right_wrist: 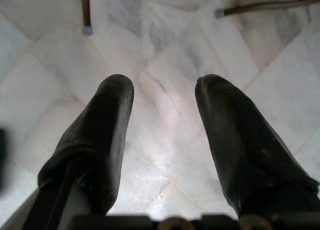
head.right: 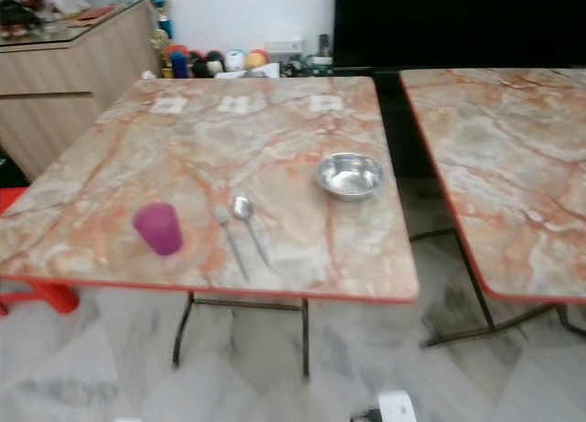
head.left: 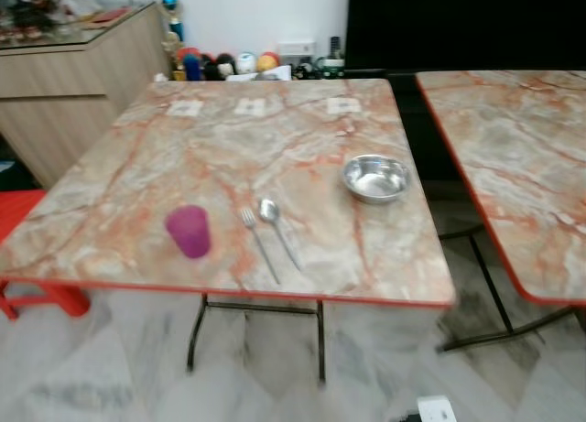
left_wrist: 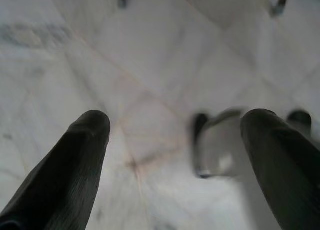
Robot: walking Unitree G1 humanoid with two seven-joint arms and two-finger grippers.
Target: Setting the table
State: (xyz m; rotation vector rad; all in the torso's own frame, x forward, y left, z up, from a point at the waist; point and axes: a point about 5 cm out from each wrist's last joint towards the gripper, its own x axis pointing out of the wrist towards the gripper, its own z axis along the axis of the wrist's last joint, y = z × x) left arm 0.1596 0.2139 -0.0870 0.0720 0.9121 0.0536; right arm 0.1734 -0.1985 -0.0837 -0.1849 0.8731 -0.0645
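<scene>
Desk (head.left: 137,193), marbled, red-edged: purple cup (head.left: 189,231) at 7 o'clock; fork (head.left: 258,243) and spoon (head.left: 277,230) side by side at 6; steel bowl (head.left: 375,178) at 3. Far-edge clutter blurred. Left end effector (left_wrist: 175,125) and right end effector (right_wrist: 164,90) spread wide, empty, over floor tiles.

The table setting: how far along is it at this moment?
Already laid near the front edge of the marble table: a purple cup, a fork and a spoon side by side, and a steel bowl apart to the right. In hand: nothing; the left gripper and right gripper hang open over the floor. Possibly left: moving the bowl closer.
</scene>
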